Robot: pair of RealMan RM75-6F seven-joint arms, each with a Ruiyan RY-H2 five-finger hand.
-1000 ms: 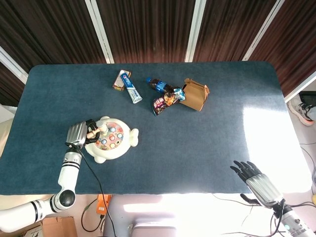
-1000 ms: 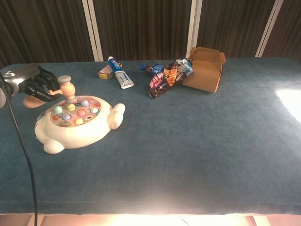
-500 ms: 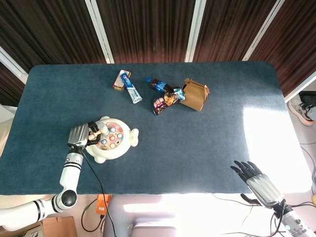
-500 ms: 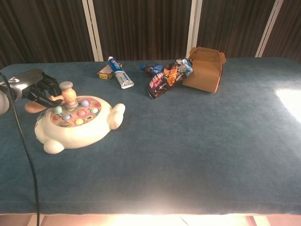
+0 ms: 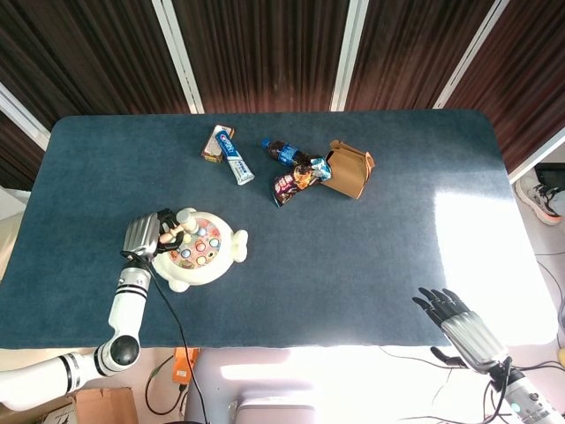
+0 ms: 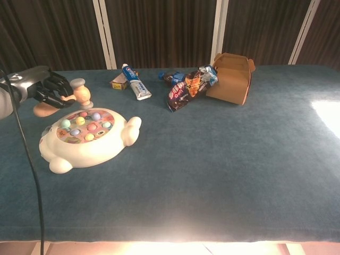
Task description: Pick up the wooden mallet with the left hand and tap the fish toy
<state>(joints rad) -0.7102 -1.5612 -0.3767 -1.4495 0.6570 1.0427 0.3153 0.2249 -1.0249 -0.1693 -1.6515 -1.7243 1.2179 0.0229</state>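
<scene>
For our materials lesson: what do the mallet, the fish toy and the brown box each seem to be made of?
Mallet, held by the left hand: apparently wood, pale tan and matte, with a grey cap.
Fish toy: probably plastic, smooth cream shell with slight sheen and pastel pegs.
Box: looks like cardboard, dull brown with folded flaps.

Mallet in left hand

Wooden mallet handle hidden inside left hand
</scene>
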